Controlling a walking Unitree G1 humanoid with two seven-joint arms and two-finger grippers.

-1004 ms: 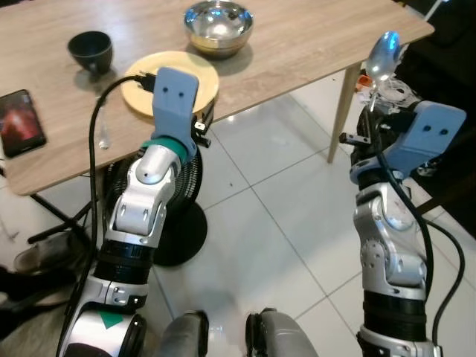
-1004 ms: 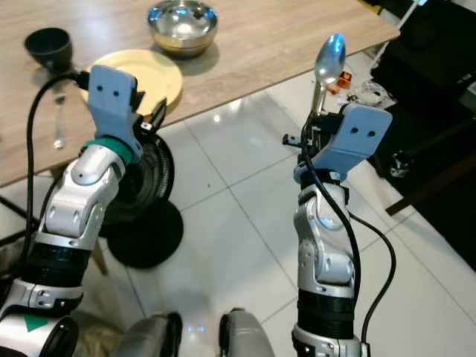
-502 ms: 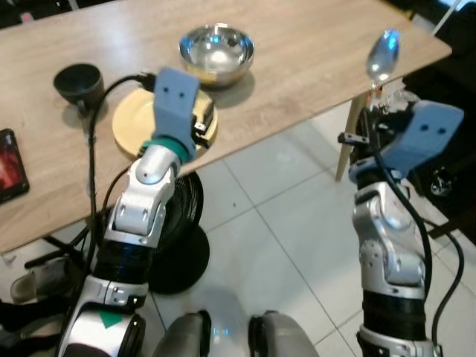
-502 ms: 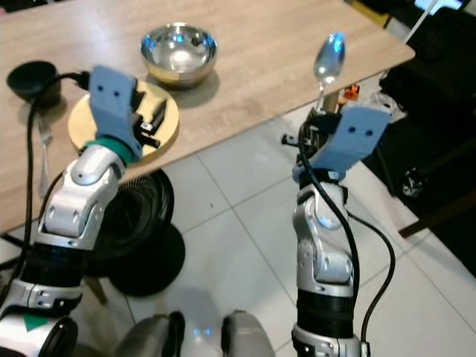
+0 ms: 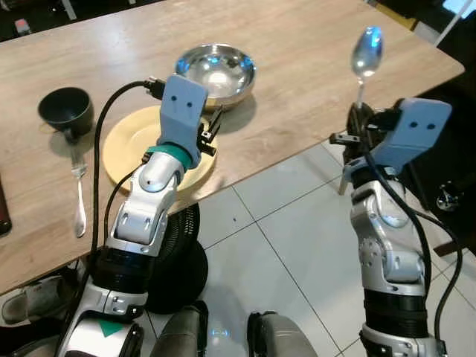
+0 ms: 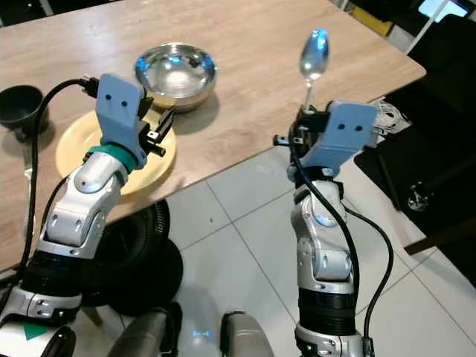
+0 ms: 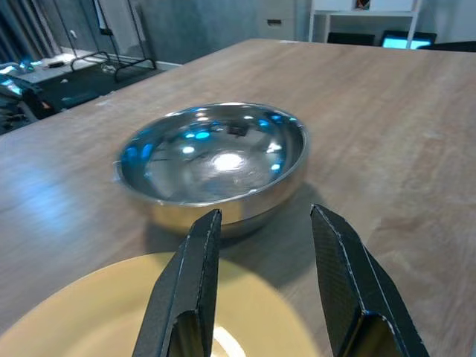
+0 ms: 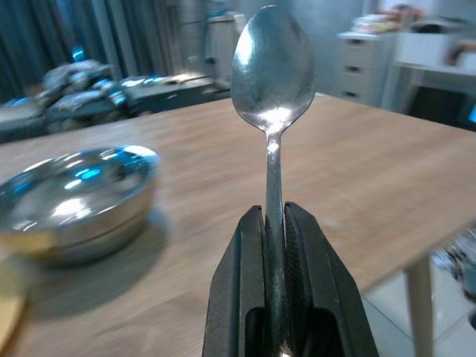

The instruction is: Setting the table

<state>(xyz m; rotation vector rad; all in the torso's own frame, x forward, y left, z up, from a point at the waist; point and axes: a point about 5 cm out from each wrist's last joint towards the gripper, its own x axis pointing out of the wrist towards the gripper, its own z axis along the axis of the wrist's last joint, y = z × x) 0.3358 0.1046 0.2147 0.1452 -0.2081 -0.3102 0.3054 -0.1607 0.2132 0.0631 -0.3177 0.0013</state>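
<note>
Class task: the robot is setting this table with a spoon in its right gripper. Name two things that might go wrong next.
1. The silver metal spoon stands upright, pinched by its thin handle in the right gripper; it may swivel or slip.
2. The left gripper, fingers open, hovers over the round yellow plate near the shiny steel bowl; advancing may knock the bowl.

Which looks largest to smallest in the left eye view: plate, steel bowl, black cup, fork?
1. Plate, though the left arm hides part of it.
2. Steel bowl.
3. Black cup and fork: unsure, the fork is longer but thin.
</note>
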